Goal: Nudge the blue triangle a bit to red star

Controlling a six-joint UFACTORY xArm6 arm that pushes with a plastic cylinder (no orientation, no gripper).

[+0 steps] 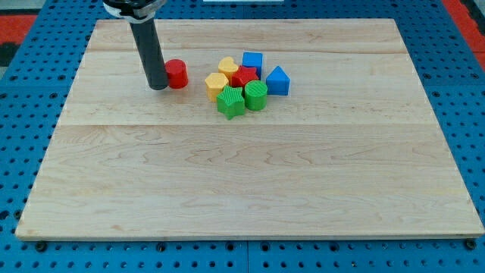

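On the board (250, 182), my tip (158, 87) touches red cylinder (176, 73)

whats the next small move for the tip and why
Probably push the red cylinder to the view's right, into the left side of the cluster. The tip now stands by the red cylinder, left of the cluster, while the red star sits just left of the triangle.

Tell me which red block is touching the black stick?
The red cylinder, alone at the view's left, right beside my tip. The red star sits inside the cluster.
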